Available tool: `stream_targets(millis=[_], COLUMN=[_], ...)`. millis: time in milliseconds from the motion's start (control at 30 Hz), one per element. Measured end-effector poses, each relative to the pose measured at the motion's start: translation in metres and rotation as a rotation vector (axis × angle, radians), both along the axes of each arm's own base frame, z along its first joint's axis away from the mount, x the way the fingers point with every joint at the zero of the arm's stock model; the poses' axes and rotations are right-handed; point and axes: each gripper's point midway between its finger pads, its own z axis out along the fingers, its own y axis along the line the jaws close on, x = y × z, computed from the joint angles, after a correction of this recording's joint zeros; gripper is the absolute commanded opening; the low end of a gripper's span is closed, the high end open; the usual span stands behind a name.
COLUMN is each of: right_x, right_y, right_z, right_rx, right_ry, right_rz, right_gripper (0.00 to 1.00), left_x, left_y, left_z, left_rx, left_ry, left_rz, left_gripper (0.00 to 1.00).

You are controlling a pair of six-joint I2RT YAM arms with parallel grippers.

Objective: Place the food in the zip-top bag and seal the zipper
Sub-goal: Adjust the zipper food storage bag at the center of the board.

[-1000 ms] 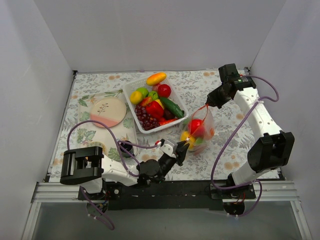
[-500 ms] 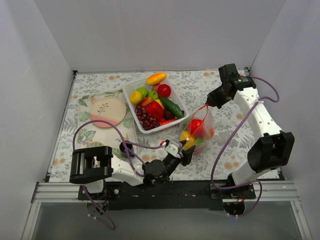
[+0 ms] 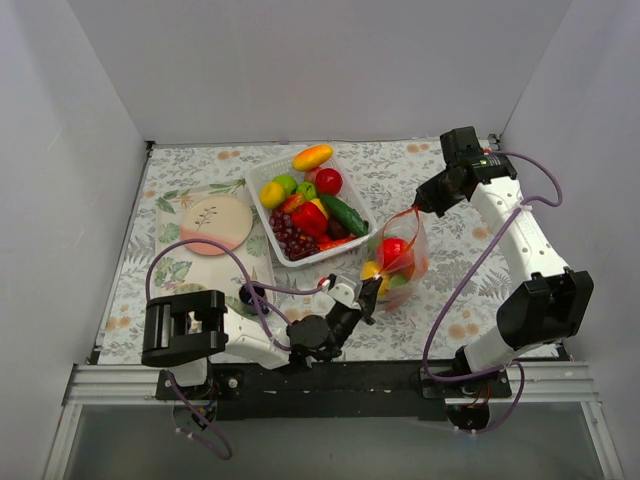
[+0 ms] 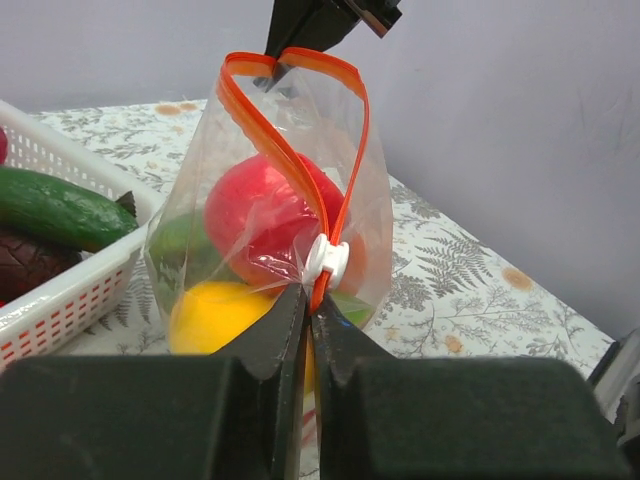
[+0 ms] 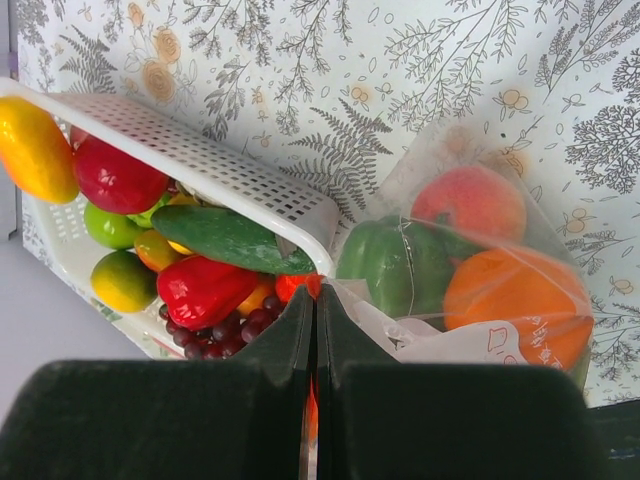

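Overhead, we are seeing the zip-top bag (image 3: pixel 397 262) standing just right of the white basket (image 3: pixel 322 257), food (image 3: pixel 390 250) inside. The left wrist view is showing the left claw (image 4: pixel 308 305) pinching the zipper (image 4: pixel 262 138) under its white slider (image 4: pixel 326 258); the right claw (image 3: pixel 420 207) is clamping the zipper's other end.

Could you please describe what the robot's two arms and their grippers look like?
Both arms have white links with chunky black joint housings. A thin purple cable loops loosely along the right arm, another along the left arm. The left gripper and right gripper have matte black, wedge-shaped fingers.
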Motion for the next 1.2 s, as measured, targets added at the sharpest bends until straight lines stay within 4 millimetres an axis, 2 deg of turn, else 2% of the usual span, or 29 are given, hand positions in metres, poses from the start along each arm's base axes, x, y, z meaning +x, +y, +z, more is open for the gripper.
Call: stream_targets(millis=[67,100,167,200,267,367,533,633,700,767,833,967,1067,1200], right_x=[0.000,-0.001,-0.001,-0.001,0.000,0.004,0.009,0.009,0.002,-0.016,-0.031,-0.057,-0.076,-0.104], right_y=[0.001,0.001,0.004,0.006,0.011,0.017,0.030,0.035,0.042,0.054,0.070,0.115,0.145,0.195], right_z=[0.001,0.001,0.002,0.002,0.005,0.013,0.038,0.056,0.067,0.075,0.088,0.115,0.118,0.106], right_rx=[0.003,0.007,0.018,0.022,0.037,0.040,0.007,-0.073,-0.122,-0.160,-0.180,-0.177,-0.149,-0.122], right_ry=[-0.002,-0.002,-0.002,-0.006,-0.024,-0.079,-0.268,-0.404,-0.520,-0.621,-0.720,-0.942,-1.041,-1.089], right_rz=[0.003,0.007,0.023,0.036,0.082,0.165,0.405,0.539,0.625,0.736,0.851,1.125,1.310,1.591], right_gripper=[0.08,0.23,0.42,0.63,0.78,0.91,0.91,0.91,0.91,0.90,0.89,0.85,0.85,0.83], left_x=[0.002,0.002,0.003,0.002,0.000,0.000,0.006,0.006,0.005,0.003,0.003,0.007,0.002,-0.010], left_y=[0.002,0.003,0.004,0.006,0.013,0.031,0.065,0.074,0.076,0.081,0.088,0.102,0.110,0.118], left_z=[0.001,0.001,0.001,0.002,0.001,0.006,0.025,0.030,0.027,0.024,0.017,0.007,0.010,0.010], left_rx=[0.003,0.008,0.021,0.026,0.040,0.044,-0.004,0.020,0.047,0.066,0.089,0.119,0.102,0.079], left_ry=[-0.004,-0.008,-0.019,-0.022,-0.026,-0.010,0.005,-0.001,-0.003,-0.008,-0.012,0.008,0.017,0.037], left_rz=[0.012,0.017,0.022,0.019,0.003,-0.034,-0.109,-0.172,-0.212,-0.248,-0.285,-0.315,-0.346,-0.391], left_gripper=[0.00,0.00,0.00,0.00,0.00,0.00,0.00,0.00,0.00,0.00,0.00,0.00,0.00,0.00])
